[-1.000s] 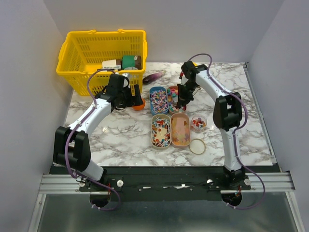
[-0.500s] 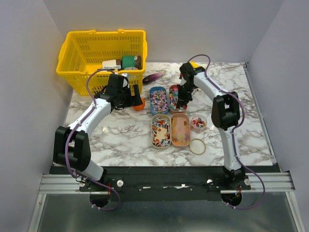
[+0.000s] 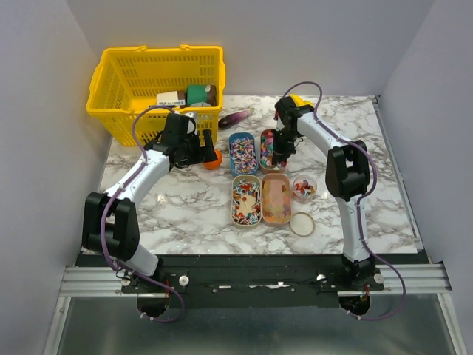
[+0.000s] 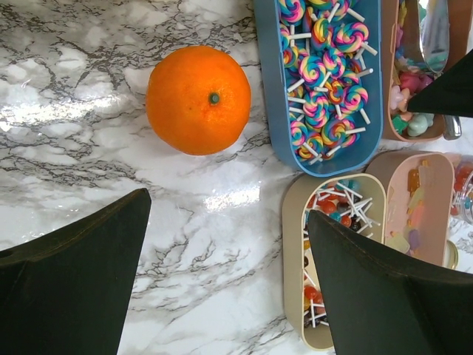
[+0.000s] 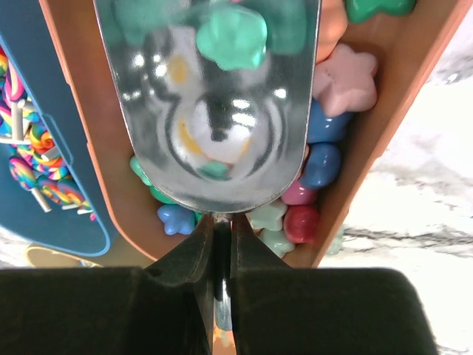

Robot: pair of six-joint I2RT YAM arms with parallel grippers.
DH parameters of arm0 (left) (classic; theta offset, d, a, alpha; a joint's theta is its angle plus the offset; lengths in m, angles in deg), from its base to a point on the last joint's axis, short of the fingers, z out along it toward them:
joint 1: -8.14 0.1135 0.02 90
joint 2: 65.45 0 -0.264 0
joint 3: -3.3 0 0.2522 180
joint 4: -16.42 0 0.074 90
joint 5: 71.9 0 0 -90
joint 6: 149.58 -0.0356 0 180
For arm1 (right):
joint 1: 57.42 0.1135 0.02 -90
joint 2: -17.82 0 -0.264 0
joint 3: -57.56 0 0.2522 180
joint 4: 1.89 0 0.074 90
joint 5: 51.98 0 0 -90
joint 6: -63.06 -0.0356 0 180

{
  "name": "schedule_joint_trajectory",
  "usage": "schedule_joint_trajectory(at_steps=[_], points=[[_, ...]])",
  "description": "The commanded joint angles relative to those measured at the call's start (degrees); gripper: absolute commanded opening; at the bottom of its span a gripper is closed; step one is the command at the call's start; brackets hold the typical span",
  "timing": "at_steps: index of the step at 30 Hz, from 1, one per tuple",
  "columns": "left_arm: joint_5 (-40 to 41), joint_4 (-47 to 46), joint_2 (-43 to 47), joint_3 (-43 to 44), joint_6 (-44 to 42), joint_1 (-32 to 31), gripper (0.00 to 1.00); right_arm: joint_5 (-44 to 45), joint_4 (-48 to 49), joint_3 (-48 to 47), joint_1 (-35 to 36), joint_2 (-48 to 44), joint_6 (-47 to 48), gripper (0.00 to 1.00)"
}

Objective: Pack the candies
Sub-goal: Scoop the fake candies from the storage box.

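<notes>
The candies lie in several trays: swirl lollipops in a blue tray (image 3: 242, 153) (image 4: 321, 81), star-shaped sweets in an orange-brown tray (image 3: 266, 140) (image 5: 347, 81), ball lollipops in a beige tray (image 3: 246, 200) (image 4: 332, 244), and a few pieces in a pink tray (image 3: 276, 198). A small clear cup (image 3: 304, 187) holds more candies. My right gripper (image 3: 277, 150) (image 5: 222, 251) is shut on the handle of a metal scoop (image 5: 211, 96), which sits low in the orange-brown tray with a green candy (image 5: 233, 33) in it. My left gripper (image 3: 201, 153) (image 4: 222, 274) is open and empty above the marble.
An orange fruit (image 3: 213, 159) (image 4: 197, 100) lies just left of the blue tray. A yellow basket (image 3: 118, 81) with packages stands at the back left. A purple object (image 3: 235, 118) lies beside it. A round lid (image 3: 301, 223) lies at the front right of the trays.
My right gripper has moved the scoop slightly to the right, down into the orange-brown tray. The left arm has barely moved.
</notes>
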Motion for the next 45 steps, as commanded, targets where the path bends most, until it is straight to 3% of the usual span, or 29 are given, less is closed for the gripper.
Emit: schedule_joint_trajectory(at_steps=[1,33,45], points=[[1.23,0.21,-0.61,0.30,-0.93,0.46,0.99,8.17,1.72,1.65,-0.63,0.60,3.24,0.01],[1.14,-0.05,-0.96,0.30,-1.02,0.90,0.99,2.28,5.94,15.00,1.31,-15.22,7.90,0.01],[1.58,-0.76,0.45,-1.02,0.03,0.90,0.99,1.75,12.00,28.36,4.03,-27.70,7.82,0.01]])
